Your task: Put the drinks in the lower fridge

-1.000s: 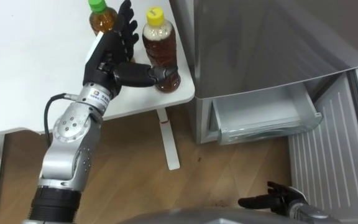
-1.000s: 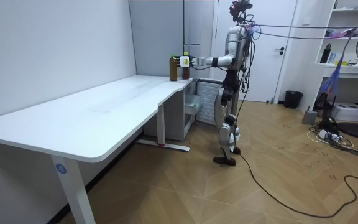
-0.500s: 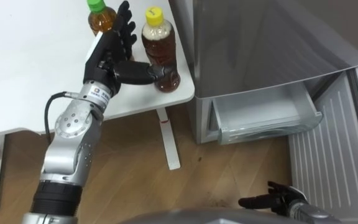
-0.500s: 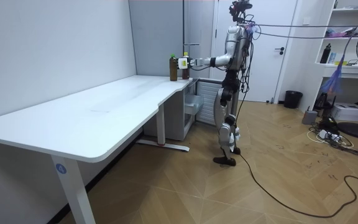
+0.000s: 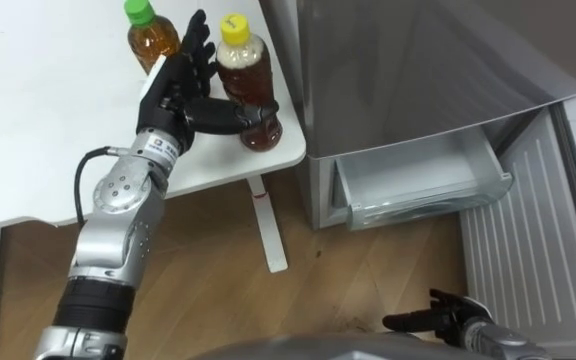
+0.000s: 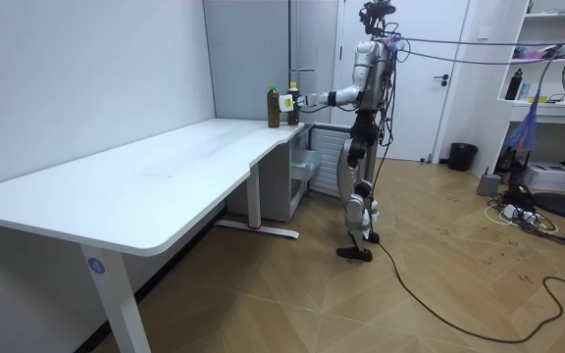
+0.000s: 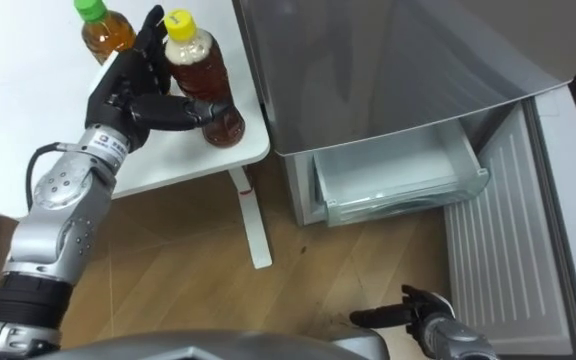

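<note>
The robot stands at the corner of the white tabletop (image 5: 48, 120) beside the grey fridge (image 5: 418, 70), left arm stretched out. Its left robot hand (image 5: 183, 95) is open around the yellow-capped bottle (image 5: 245, 80) of brown drink – thumb across the front, fingers upright behind it – with the bottle's base on the tabletop's corner. A green-capped bottle (image 5: 148, 35) stands just behind the fingers. The fridge's lower drawer (image 5: 423, 185) is pulled out. The right robot hand (image 5: 433, 320) hangs low, fingers loosely extended, holding nothing.
</note>
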